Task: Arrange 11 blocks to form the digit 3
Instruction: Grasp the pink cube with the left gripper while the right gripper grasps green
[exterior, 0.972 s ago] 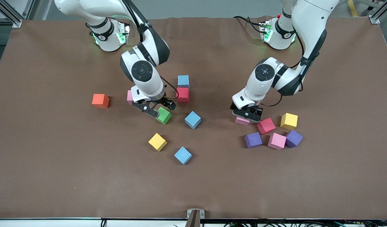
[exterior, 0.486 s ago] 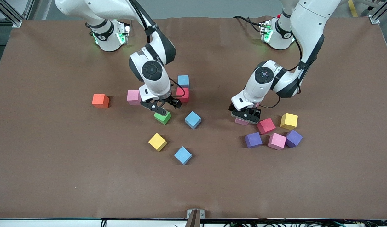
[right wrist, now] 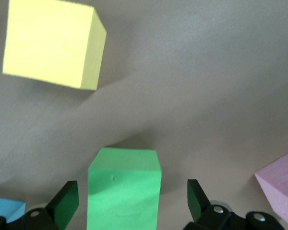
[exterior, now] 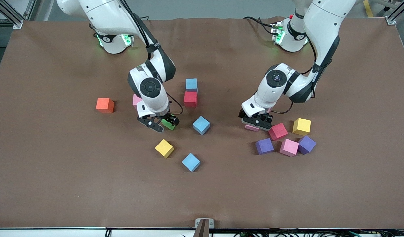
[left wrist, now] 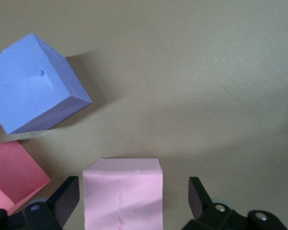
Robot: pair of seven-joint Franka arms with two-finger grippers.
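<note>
Right gripper (exterior: 162, 124): spread, straddling green block (exterior: 169, 124); centre it, then pinch squarely.
Left gripper (exterior: 257, 122): spread around pink block (exterior: 252, 128); avoid nudging red block (exterior: 278, 131).

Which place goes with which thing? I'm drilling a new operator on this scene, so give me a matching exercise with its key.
Things:
1. green block
2. orange cube
3. left hand
4. red block

Places or states:
A. open around a pink block
B. touching a blue block
C. alone toward the right arm's end
D. between the right hand's open fingers

Pairs: 1-D, 2-C, 3-A, 4-B
</note>
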